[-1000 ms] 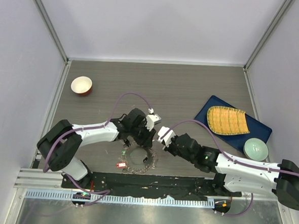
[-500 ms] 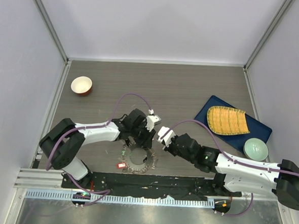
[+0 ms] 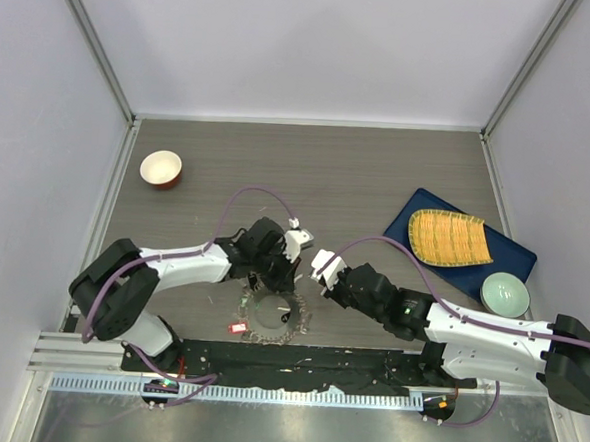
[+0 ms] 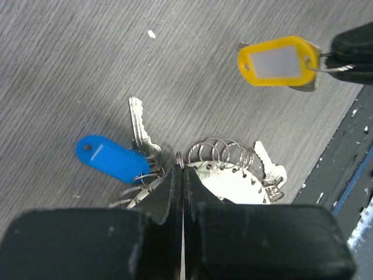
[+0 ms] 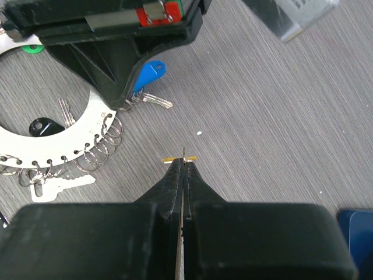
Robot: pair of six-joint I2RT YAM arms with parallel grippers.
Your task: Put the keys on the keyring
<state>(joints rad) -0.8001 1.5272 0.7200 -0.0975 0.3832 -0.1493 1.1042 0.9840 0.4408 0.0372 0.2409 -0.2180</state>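
The keyring (image 3: 272, 316) is a flat metal ring lying near the table's front edge, with small wire rings (image 4: 224, 153) along its rim. My left gripper (image 4: 182, 169) is shut on one of these small rings at the keyring's edge. A key with a blue tag (image 4: 111, 158) hangs from the rim beside it. My right gripper (image 5: 183, 163) is shut on a key with a yellow tag (image 4: 278, 61), held above the table just right of the keyring. Keys with black (image 5: 44, 127), green (image 5: 32, 48) and red (image 3: 236, 327) tags lie around the keyring.
A red-and-white bowl (image 3: 161, 169) stands at the back left. On the right a blue tray (image 3: 513, 256) carries a yellow bamboo mat (image 3: 449, 237), and a pale green bowl (image 3: 504, 293) sits at its near corner. A black strip runs along the table's front edge (image 3: 297, 359).
My left gripper has closed on a small ring at the keyring's rim and shifted slightly nearer. The right arm has held still with the yellow-tagged key.
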